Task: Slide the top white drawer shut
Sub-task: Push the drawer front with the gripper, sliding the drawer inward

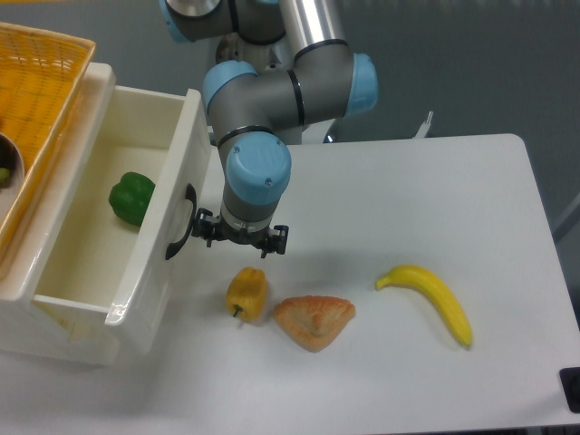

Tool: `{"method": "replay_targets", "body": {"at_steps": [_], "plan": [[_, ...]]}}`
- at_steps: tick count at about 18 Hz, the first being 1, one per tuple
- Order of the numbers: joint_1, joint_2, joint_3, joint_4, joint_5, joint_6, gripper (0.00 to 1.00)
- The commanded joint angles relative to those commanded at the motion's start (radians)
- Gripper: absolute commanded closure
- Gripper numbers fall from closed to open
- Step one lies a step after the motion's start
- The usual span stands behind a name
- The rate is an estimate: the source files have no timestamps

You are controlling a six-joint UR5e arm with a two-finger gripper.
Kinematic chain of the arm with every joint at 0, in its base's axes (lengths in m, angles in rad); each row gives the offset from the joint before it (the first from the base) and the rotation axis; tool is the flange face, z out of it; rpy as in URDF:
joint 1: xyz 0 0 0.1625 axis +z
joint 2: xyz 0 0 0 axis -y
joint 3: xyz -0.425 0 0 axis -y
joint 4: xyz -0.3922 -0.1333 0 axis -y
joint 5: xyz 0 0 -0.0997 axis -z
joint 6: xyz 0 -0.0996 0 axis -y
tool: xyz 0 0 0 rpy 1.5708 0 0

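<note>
At frame left, the glossy white plastic top drawer [136,263] stands open. My gripper [235,237] touches its front; fingers wide open. It should glide stiffly; I push against the black arched handle [179,234].

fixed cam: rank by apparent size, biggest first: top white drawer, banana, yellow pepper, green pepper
1. top white drawer, by far the largest
2. banana
3. yellow pepper and green pepper: look about alike; the green one lies inside the drawer, partly hidden by its front, so no ranking between them.
</note>
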Motion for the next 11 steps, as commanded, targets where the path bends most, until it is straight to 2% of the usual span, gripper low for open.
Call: {"method": "replay_targets", "body": {"at_steps": [11], "plan": [[-0.015, 0.002, -0.002, -0.002, 0.0, -0.002, 0.0]]}}
